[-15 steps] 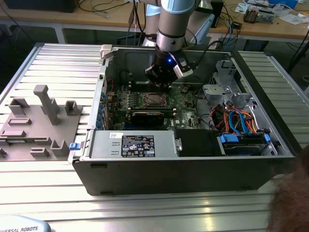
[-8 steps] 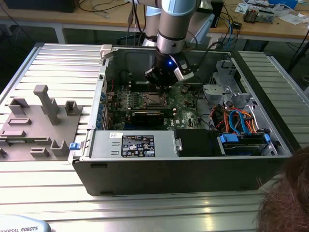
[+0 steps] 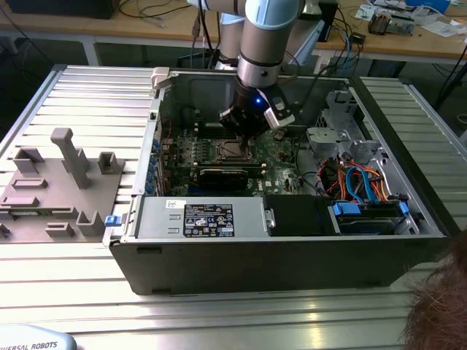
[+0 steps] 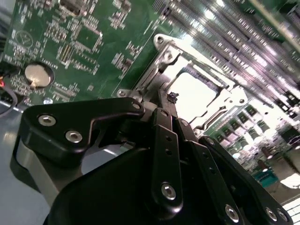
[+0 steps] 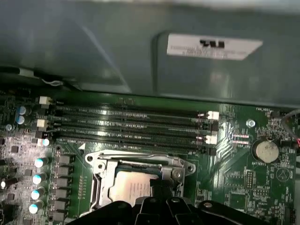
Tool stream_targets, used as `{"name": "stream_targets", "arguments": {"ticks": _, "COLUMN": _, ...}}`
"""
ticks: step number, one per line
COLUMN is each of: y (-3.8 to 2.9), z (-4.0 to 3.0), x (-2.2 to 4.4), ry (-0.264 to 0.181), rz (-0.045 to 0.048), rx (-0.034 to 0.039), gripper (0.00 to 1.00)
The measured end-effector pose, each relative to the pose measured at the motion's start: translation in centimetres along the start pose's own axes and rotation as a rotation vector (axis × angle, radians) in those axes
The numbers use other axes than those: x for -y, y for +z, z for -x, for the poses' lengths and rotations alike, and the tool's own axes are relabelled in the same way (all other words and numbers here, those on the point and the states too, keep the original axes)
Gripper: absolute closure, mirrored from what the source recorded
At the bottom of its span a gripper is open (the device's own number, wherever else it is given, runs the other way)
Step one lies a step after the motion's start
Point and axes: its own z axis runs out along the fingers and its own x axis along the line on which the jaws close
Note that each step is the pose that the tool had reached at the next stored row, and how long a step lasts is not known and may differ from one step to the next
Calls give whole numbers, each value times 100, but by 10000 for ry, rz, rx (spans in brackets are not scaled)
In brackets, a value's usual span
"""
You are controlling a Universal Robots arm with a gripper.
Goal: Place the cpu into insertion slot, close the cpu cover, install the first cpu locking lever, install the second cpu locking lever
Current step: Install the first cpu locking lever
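The cpu point(image 5: 131, 183), a small square chip with a silver-grey top point(image 4: 194, 93), lies in the socket point(image 3: 235, 151) on the green board inside the open computer case. The cpu cover point(image 5: 140, 161), a thin silvery frame point(image 4: 187, 55), lies flat around the chip, which shows through its square window. My gripper point(image 4: 171, 101) hangs right over the socket point(image 3: 246, 131). Its black fingers are pressed together, and the tips point(image 5: 158, 186) sit at the cover's edge beside the chip. I cannot tell whether they pinch anything.
Memory slots point(image 5: 131, 124) run just beyond the socket and a coin battery point(image 5: 266, 150) sits beside it. A long black card point(image 3: 222, 175), the power supply point(image 3: 201, 219) and a drive cage with cables point(image 3: 365, 189) crowd the case. A grey fixture point(image 3: 58, 182) stands outside. A person's hair point(image 3: 438, 306) shows.
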Motion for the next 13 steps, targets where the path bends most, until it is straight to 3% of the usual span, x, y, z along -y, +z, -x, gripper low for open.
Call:
{"name": "stream_targets", "arguments": {"ticks": 6, "y": -6, "z": -10, "x": 127, "ry": 0, "rz": 0, "rx": 0, "gripper": 89}}
{"name": "stream_targets", "arguments": {"ticks": 9, "y": -8, "z": -13, "x": 151, "ry": 2, "rz": -1, "rx": -1, "gripper": 89}}
{"name": "stream_targets", "arguments": {"ticks": 13, "y": -108, "z": -16, "x": 147, "ry": -1, "rz": 9, "rx": 1, "gripper": 89}}
